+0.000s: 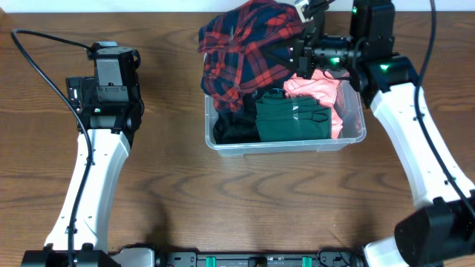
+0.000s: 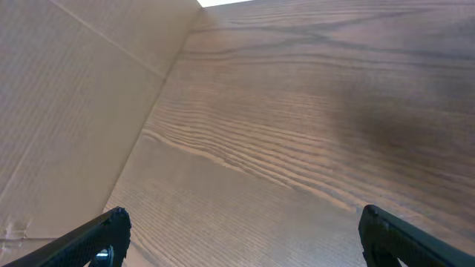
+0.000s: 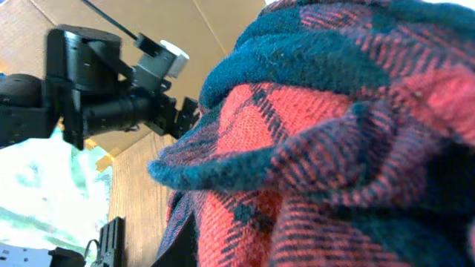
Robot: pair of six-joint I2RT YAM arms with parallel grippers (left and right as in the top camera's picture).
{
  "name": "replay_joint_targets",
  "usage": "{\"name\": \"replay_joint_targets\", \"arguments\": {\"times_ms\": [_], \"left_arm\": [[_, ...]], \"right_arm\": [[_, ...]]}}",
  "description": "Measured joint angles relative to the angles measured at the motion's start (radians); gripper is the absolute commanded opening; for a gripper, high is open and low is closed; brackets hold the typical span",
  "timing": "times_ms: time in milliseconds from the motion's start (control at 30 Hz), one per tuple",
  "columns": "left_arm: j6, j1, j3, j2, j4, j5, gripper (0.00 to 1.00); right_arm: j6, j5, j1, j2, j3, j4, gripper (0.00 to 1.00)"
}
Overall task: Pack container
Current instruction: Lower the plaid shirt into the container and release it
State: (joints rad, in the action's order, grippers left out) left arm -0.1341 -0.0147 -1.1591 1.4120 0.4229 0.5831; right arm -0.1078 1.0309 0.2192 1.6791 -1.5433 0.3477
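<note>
The wooden tabletop carries the clear plastic container at centre right, close in front of the right arm so that arm can load it. A red-and-navy plaid flannel shirt is held up over the far left corner and rides above the rim, which suggests it is not yet pressed down. Lower in the bin lie a dark green folded garment, a coral pink one against the right wall, and a black one at the near left. The right hand sits at the shirt's edge; fabric fills its camera, and it grips the shirt. The left hand hovers wide and empty, well apart, probably out of the way.
</note>
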Motion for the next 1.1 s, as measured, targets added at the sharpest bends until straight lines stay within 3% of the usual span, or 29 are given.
{"name": "replay_joint_targets", "arguments": {"times_ms": [400,1100], "left_arm": [[0.000,0.000,0.000,0.000,0.000,0.000,0.98],[0.000,0.000,0.000,0.000,0.000,0.000,0.98]], "right_arm": [[-0.041,-0.030,0.030,0.082,0.000,0.099,0.01],[0.043,-0.473,0.030,0.082,0.001,0.476,0.01]]}}
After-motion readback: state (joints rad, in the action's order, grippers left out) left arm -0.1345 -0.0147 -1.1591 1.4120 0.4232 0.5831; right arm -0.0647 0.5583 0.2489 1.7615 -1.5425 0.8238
